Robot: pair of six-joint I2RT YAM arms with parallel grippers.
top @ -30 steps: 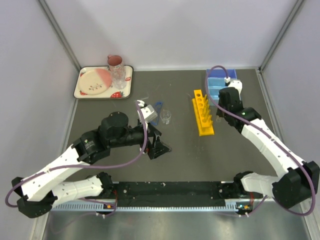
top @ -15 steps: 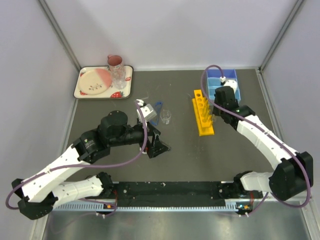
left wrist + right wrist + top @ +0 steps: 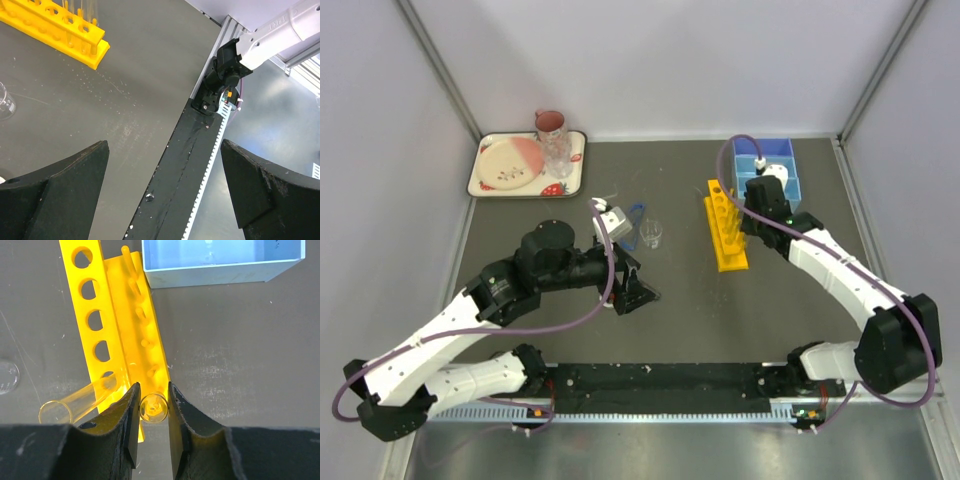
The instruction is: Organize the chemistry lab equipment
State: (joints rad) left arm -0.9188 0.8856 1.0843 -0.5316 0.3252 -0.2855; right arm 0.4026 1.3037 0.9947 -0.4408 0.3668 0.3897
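A cream strawberry-patterned rectangular tray (image 3: 577, 150) lies in the far left corner of the dark grey worktop (image 3: 690, 310). It carries a round pink-and-cream plate (image 3: 508, 166). A clear tumbler (image 3: 558, 157) stands at the plate's right edge, with a pink mug (image 3: 551, 123) just behind it at the tray's far edge.

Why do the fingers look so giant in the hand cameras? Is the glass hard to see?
Left wrist view: the left fingers sit by the lens, filling the bottom corners. Right wrist view: the clear tube between the right fingers shows by its bright rim. Top view: even light.
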